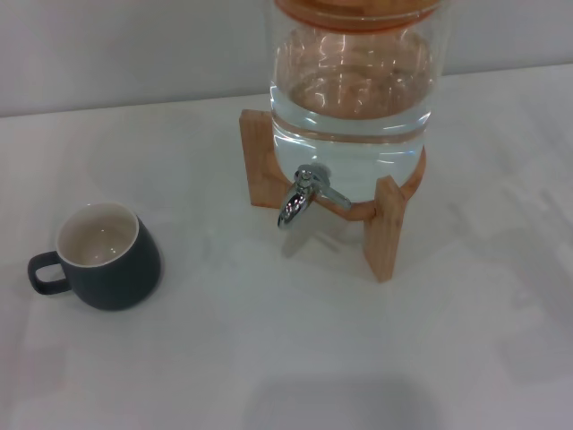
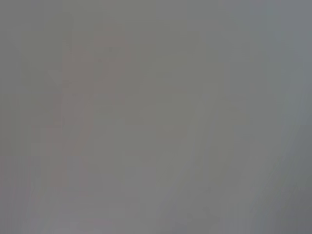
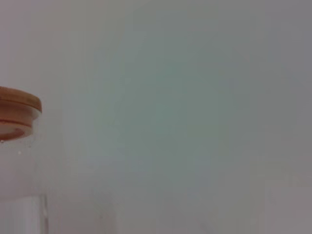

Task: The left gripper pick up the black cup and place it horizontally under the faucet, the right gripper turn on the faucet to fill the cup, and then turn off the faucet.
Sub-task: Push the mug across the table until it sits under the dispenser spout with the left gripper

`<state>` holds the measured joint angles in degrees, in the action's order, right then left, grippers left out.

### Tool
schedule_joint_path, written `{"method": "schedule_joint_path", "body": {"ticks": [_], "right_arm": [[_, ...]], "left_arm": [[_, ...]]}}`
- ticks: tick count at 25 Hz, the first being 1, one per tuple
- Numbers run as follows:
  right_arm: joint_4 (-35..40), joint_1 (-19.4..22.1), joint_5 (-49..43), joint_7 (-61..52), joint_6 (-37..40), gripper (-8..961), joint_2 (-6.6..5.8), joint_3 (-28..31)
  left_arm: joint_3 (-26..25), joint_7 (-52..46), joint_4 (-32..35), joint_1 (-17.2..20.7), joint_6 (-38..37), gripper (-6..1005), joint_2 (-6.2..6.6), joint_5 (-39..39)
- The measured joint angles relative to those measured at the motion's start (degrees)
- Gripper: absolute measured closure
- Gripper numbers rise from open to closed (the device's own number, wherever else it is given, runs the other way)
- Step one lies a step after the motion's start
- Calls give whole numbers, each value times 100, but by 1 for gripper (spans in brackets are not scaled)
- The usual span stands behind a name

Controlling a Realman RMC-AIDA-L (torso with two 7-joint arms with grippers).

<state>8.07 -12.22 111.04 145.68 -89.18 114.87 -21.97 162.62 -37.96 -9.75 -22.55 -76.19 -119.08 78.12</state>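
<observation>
1. black cup (image 1: pixel 106 260) sits upright on the white tabletop (image 1: pixel 286 358), well apart from the glass jar (image 1: pixel 354 98), out to the robot's left of it and nearer the robot; cream inside faces up, looks dry; loop handle points away from the jar
2. faucet (image 1: pixel 303 197) is a chrome tap low on the jar's front wall, spout angled down toward the tabletop; lever sits on top of the tap body; no stream visible under the spout; bare tabletop below it, cup not under it
3. jar rests on a wooden stand (image 1: pixel 385 228) with upright legs either side of the faucet; clear water fills the lower part of the jar; wooden lid (image 3: pixel 17 109) caps it, seen at the frame edge in the right wrist view
4. left tool: not visible in head view; left wrist view is featureless grey; state not seen
5. right tool: not visible in head view; right wrist view shows only the lid, upper jar glass and a plain wall behind; state not seen
6. nothing is touching the cup or the faucet
</observation>
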Motion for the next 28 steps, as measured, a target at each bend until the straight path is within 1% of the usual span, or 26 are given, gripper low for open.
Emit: {"method": "schedule_joint_path", "body": {"ticks": [5, 10, 16, 19, 22, 25, 28], "right_arm": [[15, -3, 25, -41, -71, 158, -6, 24], [78, 3, 18, -29, -76, 158, -9, 31], [164, 12, 4, -36, -91, 158, -9, 16], [196, 11, 16, -6, -78, 158, -12, 32], [292, 11, 20, -6, -63, 158, -14, 34], [416, 41, 32, -26, -71, 158, -16, 38], [530, 68, 46, -40, -72, 158, -18, 45]], "left_arm": [[-4, 41, 103, -3, -143, 112, -1, 14], [10, 283, 203, 4, -208, 111, -4, 3], [15, 368, 352, 76, -250, 111, -9, -40], [16, 360, 426, 159, -360, 111, -10, -200], [17, 187, 432, 318, -504, 111, -9, -520], [16, -97, 386, 563, -728, 112, 12, -954], [16, -192, 358, 757, -858, 112, 18, -1228]]}}
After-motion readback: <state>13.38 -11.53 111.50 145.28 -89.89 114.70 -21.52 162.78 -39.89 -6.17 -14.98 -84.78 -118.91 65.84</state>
